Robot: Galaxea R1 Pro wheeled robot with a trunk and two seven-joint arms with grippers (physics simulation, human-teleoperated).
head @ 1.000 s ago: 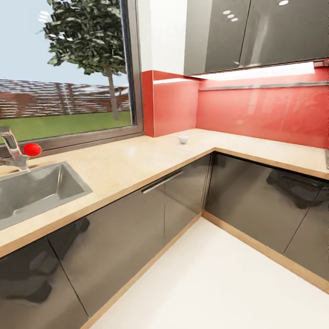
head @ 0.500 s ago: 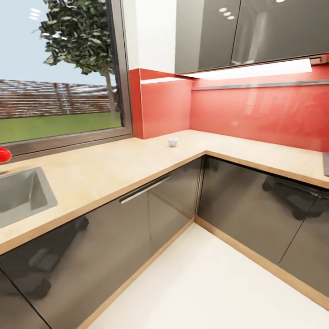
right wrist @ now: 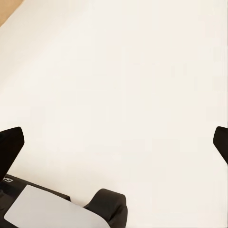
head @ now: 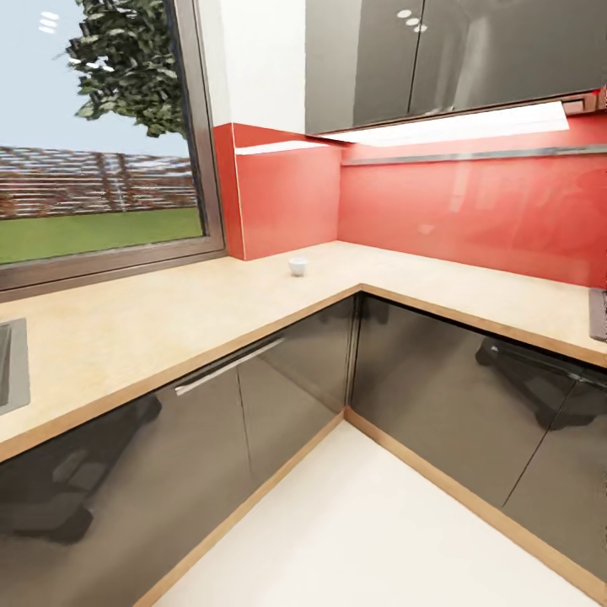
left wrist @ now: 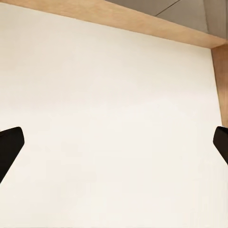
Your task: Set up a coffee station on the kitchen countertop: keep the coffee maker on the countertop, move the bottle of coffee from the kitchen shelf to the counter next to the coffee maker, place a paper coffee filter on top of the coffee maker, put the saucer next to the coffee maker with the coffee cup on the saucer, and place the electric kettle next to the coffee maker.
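A small white coffee cup (head: pixel 297 266) stands alone on the beige L-shaped countertop (head: pixel 169 312), near the inner corner below the red backsplash. The coffee maker, coffee bottle, filter, saucer and kettle are out of view. In the left wrist view my left gripper (left wrist: pixel 114 147) hangs open over the pale floor, its dark fingertips (left wrist: pixel 9 147) far apart at the frame's sides. My right gripper (right wrist: pixel 114 147) is likewise open above the floor with nothing between its fingers.
Glossy dark base cabinets (head: pixel 253 396) run under the counter, with wall cabinets (head: pixel 438 59) above. A sink edge (head: pixel 10 362) shows at far left, a dark appliance edge (head: pixel 598 314) at far right. The robot's base (right wrist: pixel 61 209) shows below the right gripper. White floor (head: pixel 362 531) lies ahead.
The camera has turned to the right: most of the sink, the tap and the red object have slid out at the left, and the cup sits further left in the picture.
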